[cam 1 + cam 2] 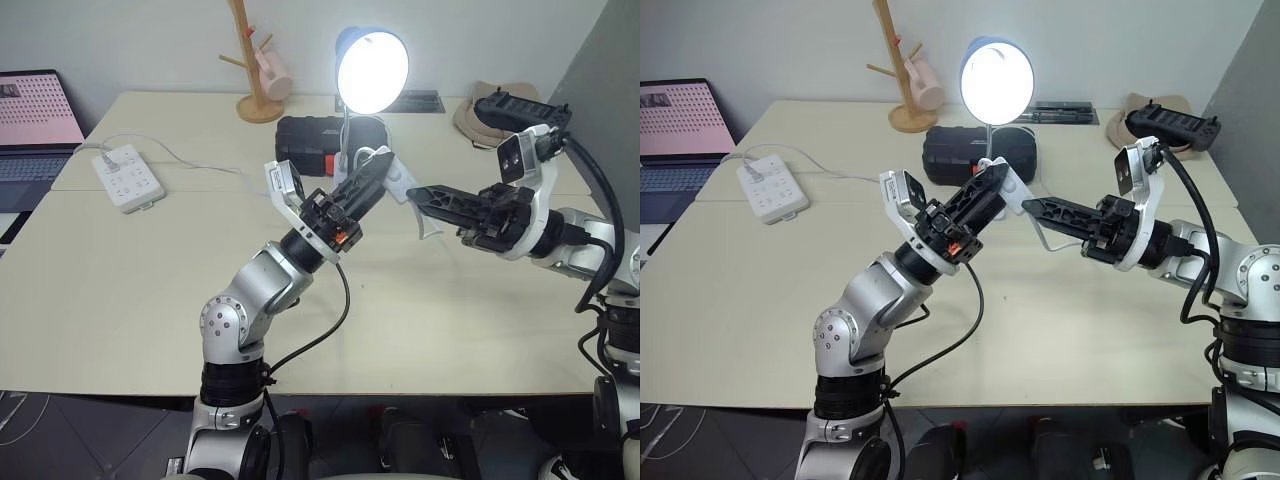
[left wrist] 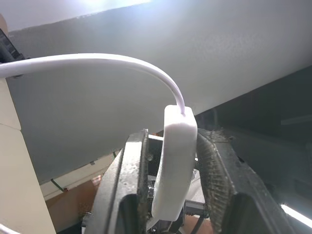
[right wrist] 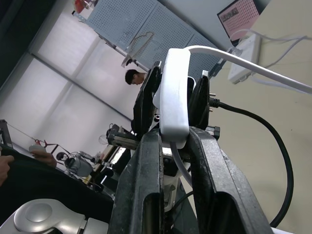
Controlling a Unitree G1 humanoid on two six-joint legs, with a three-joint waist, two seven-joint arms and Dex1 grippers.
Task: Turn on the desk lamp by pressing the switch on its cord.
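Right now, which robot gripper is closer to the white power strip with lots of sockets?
The left one. The left gripper is over the middle of the table by the small white switch, on the white power strip's side. The right gripper lies just beyond it, farther away.

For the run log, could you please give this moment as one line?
lamp: lit | switch: between left gripper fingers | right gripper: shut on switch | stage: done

The near half of the table [image 1: 150, 320] lies bare. Far across stand the lit lamp [image 1: 372, 68], a black case [image 1: 310, 140] and a wooden rack [image 1: 255, 70]; a power strip [image 1: 128, 177] sits far left.
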